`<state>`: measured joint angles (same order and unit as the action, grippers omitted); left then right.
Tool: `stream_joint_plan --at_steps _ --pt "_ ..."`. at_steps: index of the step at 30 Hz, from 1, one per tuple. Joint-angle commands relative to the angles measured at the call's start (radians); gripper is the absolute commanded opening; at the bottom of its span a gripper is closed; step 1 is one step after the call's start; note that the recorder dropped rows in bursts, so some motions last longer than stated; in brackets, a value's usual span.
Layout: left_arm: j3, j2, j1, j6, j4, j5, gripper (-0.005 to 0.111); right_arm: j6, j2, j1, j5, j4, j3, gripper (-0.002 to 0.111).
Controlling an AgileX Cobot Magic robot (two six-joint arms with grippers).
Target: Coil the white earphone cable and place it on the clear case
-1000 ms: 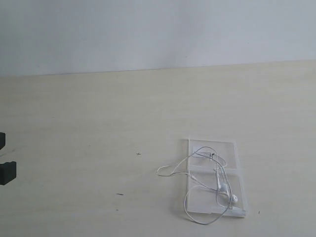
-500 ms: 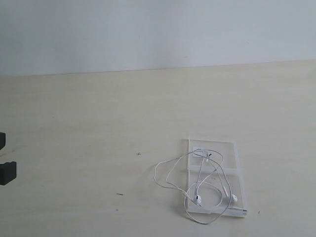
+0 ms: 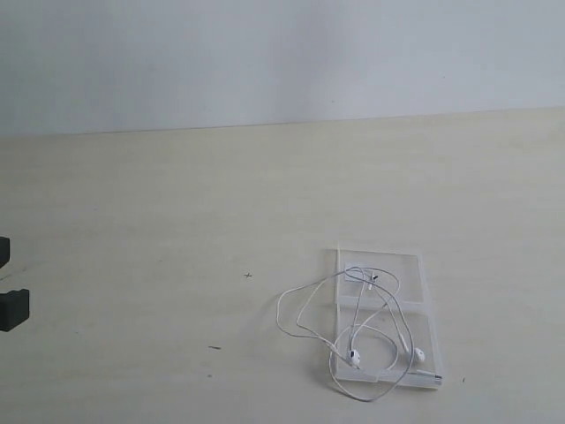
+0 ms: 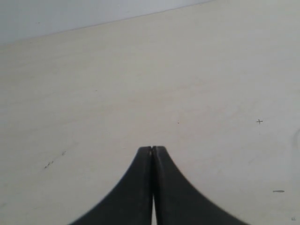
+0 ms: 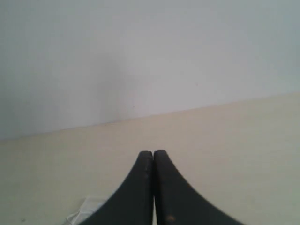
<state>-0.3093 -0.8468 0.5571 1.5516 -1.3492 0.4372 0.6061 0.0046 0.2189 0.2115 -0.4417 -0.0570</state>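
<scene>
The clear case (image 3: pixel 404 265) lies flat on the table at the front right, its two panels open. The white earphone cable (image 3: pixel 357 340) rests loosely over it in several loops; one loop (image 3: pixel 279 311) spills off the case's left side onto the table. One earbud (image 3: pixel 353 356) sits at the case's near left edge, the other earbud (image 3: pixel 419 355) at its near right. My left gripper (image 4: pixel 153 148) is shut on nothing, over bare table. My right gripper (image 5: pixel 153 152) is also shut and empty, with a pale corner of the case (image 5: pixel 86 206) showing beside its fingers.
Black parts of the left arm (image 3: pixel 11 307) poke in at the exterior view's left edge. The pale wooden table (image 3: pixel 177 221) runs back to a plain white wall (image 3: pixel 282 53). A few small dark specks (image 3: pixel 214 347) mark the tabletop.
The cable has settled into wider loops: one earbud slid to the case's near left edge and the left loop spread farther onto the table. Neither the case nor the cable has moved in the last half second.
</scene>
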Motion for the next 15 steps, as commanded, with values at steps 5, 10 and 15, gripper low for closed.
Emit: stream_joint_plan --at_steps 5,10,15 --pt "0.004 0.007 0.001 -0.004 -0.006 0.003 0.0 -0.094 -0.005 -0.006 -0.017 0.082 0.057 0.0" --pt "0.004 0.007 0.001 -0.004 -0.006 0.003 0.0 -0.55 -0.005 -0.006 0.016 0.463 0.057 0.0" --pt "0.004 0.007 0.001 -0.004 -0.006 0.003 0.0 -0.552 -0.005 -0.006 0.042 0.467 0.057 0.0"
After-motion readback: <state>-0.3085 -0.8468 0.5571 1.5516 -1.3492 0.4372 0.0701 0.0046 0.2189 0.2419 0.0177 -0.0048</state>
